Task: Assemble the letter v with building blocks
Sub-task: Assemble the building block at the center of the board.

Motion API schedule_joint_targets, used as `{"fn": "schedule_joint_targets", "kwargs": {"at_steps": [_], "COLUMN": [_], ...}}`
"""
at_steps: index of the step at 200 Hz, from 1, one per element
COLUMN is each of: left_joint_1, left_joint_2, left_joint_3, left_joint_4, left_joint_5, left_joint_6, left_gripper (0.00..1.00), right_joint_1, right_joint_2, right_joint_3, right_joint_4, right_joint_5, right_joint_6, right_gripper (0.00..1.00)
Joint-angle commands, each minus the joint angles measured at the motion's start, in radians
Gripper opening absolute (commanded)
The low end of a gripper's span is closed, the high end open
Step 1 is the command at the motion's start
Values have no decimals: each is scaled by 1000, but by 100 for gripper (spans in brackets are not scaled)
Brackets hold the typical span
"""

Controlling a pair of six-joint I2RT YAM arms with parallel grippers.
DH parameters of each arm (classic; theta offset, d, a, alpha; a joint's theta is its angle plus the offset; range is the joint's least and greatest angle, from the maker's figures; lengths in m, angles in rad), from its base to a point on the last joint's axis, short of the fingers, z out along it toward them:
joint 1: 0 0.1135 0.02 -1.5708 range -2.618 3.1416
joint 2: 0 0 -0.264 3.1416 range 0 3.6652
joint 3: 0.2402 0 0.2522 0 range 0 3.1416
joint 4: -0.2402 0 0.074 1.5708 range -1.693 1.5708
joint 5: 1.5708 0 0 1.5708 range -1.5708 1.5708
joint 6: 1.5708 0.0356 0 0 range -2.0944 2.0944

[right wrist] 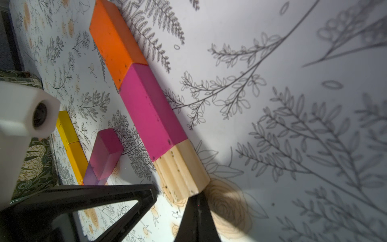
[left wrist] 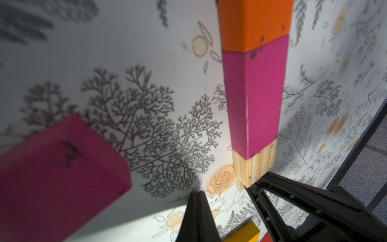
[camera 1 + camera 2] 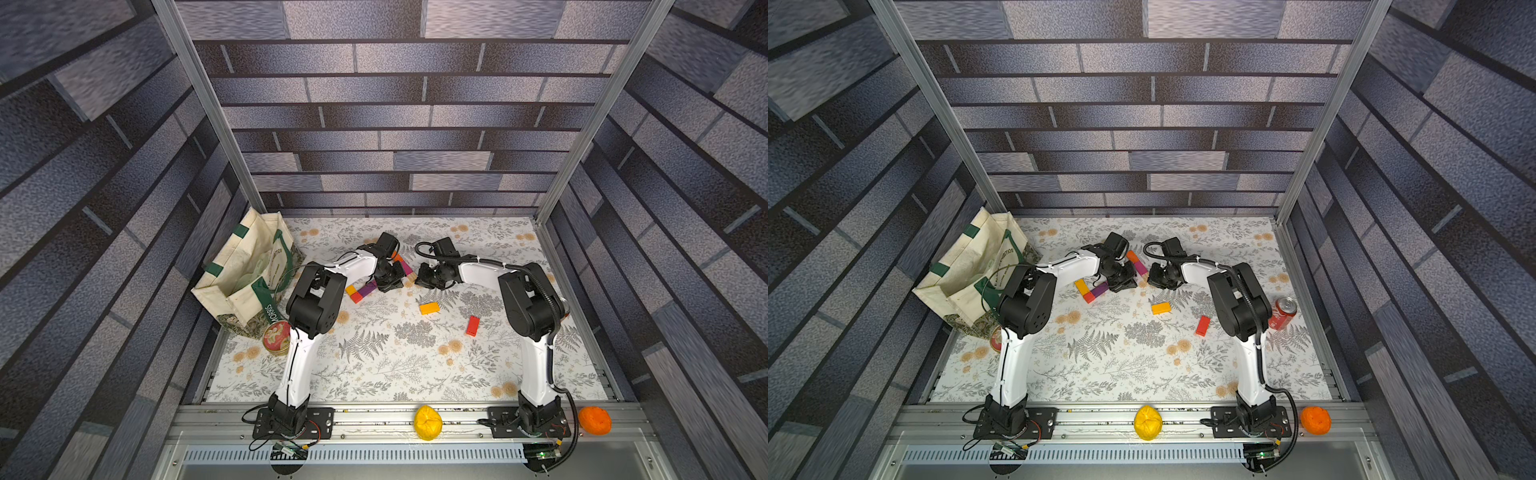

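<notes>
- The floral-papered table (image 3: 386, 365) carried a half-built letter v (image 3: 1133, 257) toward its far middle, which left the near half free for both arms to reach across.
- A canvas tote bag (image 3: 241, 274) slumped at the far left corner, clear of the work.
- The left tool (image 2: 222, 188) and right tool (image 1: 177, 190) flanked the letter's point. Each had its tips drawn all but together and gripped nothing, apparently set to nudge rather than lift.
- One stroke looked finished: orange block (image 1: 113, 42), magenta block (image 1: 150, 111) and wood cube (image 1: 180, 167) butted end to end in a straight line.
- The other stroke, yellow blocks (image 1: 67, 127) leading through red and purple ones to a magenta block, stopped short of the cube.
- A loose amber block (image 3: 429, 308) and red block (image 3: 472, 325) lay nearer the arms' bases, well apart, likely pieces not yet placed.
</notes>
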Motion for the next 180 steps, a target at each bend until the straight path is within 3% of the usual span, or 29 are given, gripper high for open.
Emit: {"fn": "schedule_joint_targets", "kwargs": {"at_steps": [1, 35, 103, 133, 180], "left_joint_1": [8, 7, 8, -6, -55], "left_joint_2": [-46, -82, -266, -398, -528], "left_joint_3": [-34, -50, -172, -251, -271], "left_joint_4": [-60, -56, 50, 151, 98], "left_joint_5": [-52, -68, -122, -125, -140], "left_joint_6": [-4, 1, 73, 194, 461], "left_gripper": [2, 2, 5, 13, 32], "right_joint_1": [-11, -12, -12, -11, -11], "right_joint_2": [-1, -61, -352, -469, -655], "right_joint_3": [-53, -89, -148, -171, -223], "right_joint_4": [-106, -119, -209, -269, -364], "right_joint_5": [52, 53, 91, 139, 218], "right_joint_6": [-12, -10, -24, -26, -27], "right_gripper": [0, 0, 1, 3, 7]}}
